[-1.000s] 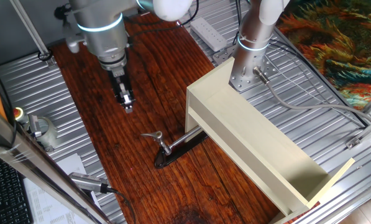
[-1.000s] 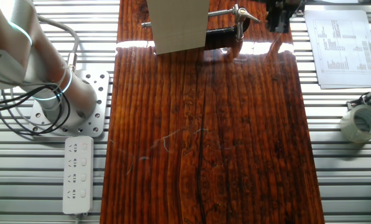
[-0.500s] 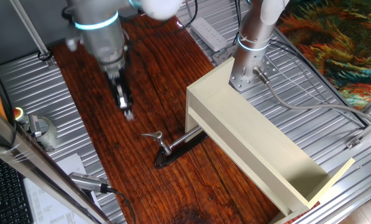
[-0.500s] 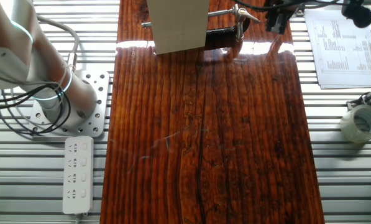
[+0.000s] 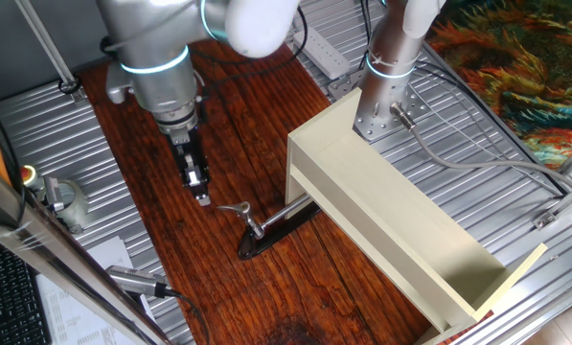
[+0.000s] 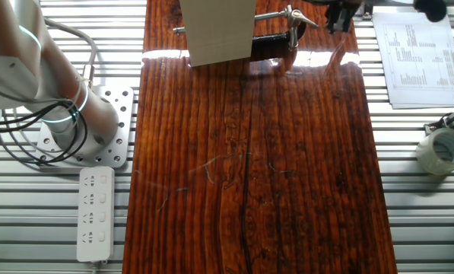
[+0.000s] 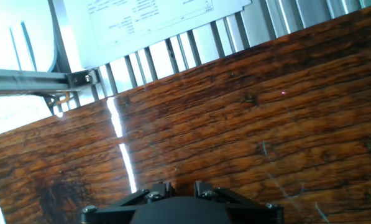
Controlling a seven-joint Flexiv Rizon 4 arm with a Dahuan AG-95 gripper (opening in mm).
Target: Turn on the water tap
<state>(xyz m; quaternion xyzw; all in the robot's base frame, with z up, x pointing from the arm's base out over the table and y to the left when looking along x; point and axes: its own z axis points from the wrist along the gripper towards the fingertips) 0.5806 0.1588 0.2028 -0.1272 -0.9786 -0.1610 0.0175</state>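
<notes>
The water tap (image 5: 252, 223) is a small chrome faucet on a dark oval base plate (image 5: 276, 230) on the wooden table. Its thin flat lever (image 5: 233, 208) points left, and its slim spout (image 5: 300, 203) runs under the beige box. In the other fixed view the tap (image 6: 291, 19) stands at the top edge. My gripper (image 5: 201, 196) hangs tip down just left of and slightly above the lever, not touching it, and its narrow fingers look shut and empty. It is cut off at the top of the other fixed view (image 6: 338, 21). The hand view shows only the gripper's base (image 7: 182, 186) over wood; the tap is out of view there.
A long beige box (image 5: 400, 220) lies right of the tap. A silver cylindrical tool with a cable (image 5: 137, 281) lies at the table's near left. A tape roll (image 6: 443, 150), a printed sheet (image 6: 413, 57) and a power strip (image 6: 95, 213) lie on the metal slats.
My gripper has moved closer to the tap's lever. The tap has not moved.
</notes>
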